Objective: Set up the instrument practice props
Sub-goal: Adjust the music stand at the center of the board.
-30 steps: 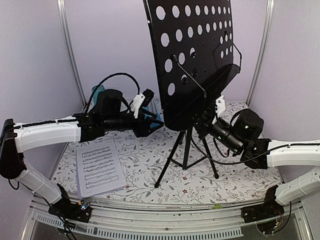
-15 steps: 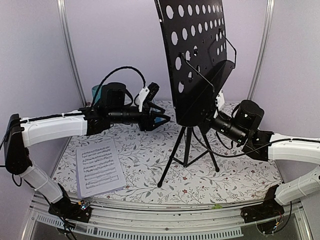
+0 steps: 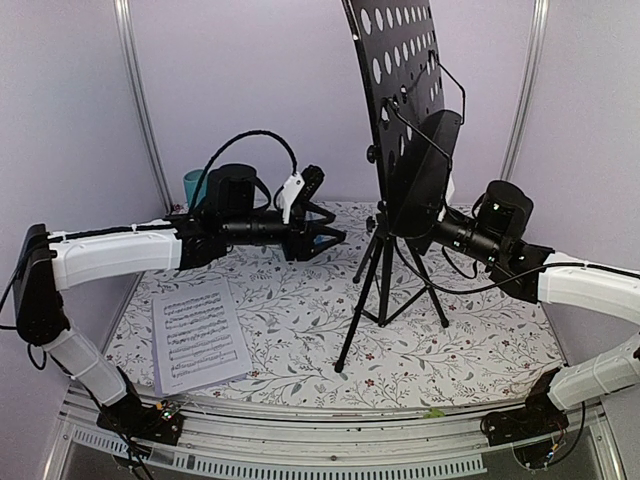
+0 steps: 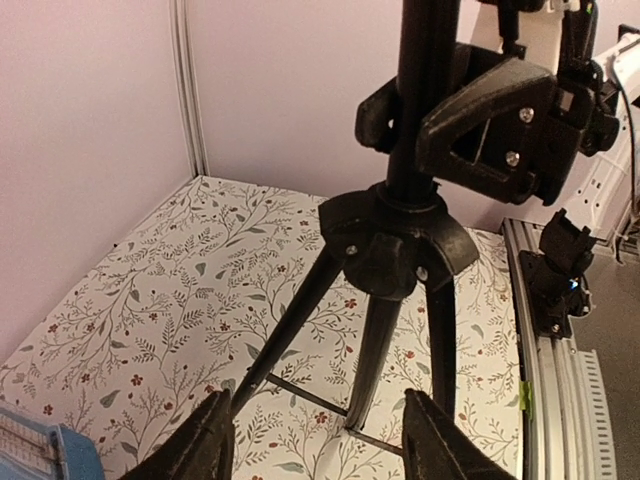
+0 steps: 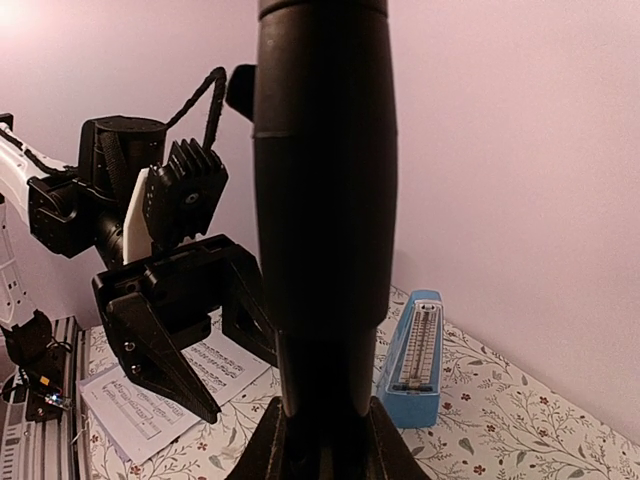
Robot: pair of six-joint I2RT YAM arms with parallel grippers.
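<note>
Black music stand [image 3: 420, 170] has swung upright, clamped by right pincer [image 4: 420, 125].

Robot lab test cell, not lived-in room. Plain lavender wall panels [image 3: 240, 90] joined by aluminium posts [image 3: 140, 110] form booth. Left arm [image 3: 110, 255] and right arm [image 3: 590, 290], white and black, bolted to aluminium rail [image 3: 330, 445] at table edge. Exposed cables [image 3: 250, 140] loop above. Floral cloth [image 3: 300, 330] and black music stand [image 3: 428, 170] read as staged props.
</note>
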